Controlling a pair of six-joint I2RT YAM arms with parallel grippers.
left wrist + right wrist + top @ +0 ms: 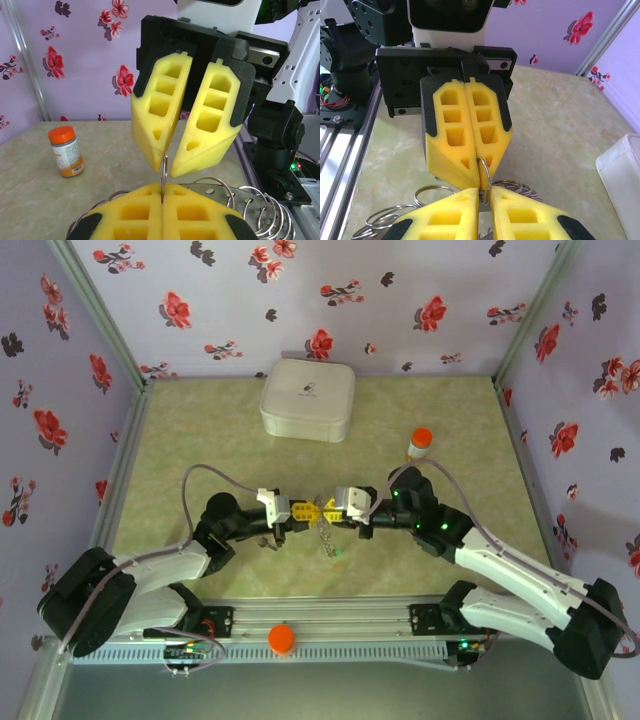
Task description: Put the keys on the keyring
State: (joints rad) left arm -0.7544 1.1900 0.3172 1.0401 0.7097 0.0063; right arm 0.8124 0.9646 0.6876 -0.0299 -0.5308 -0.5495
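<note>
We see the left gripper (303, 511) clamped tight on the keyring (164, 171) and the right gripper still slightly open around it. The white case (307, 400) and orange-capped bottle (420, 443) are closed, their contents hidden.

Left fingers pinch one upright keyring (486, 173); right fingers are still slightly apart around it.

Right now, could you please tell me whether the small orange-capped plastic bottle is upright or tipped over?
Upright: the orange-capped plastic bottle stands on its base on the green table, cap on top.
</note>
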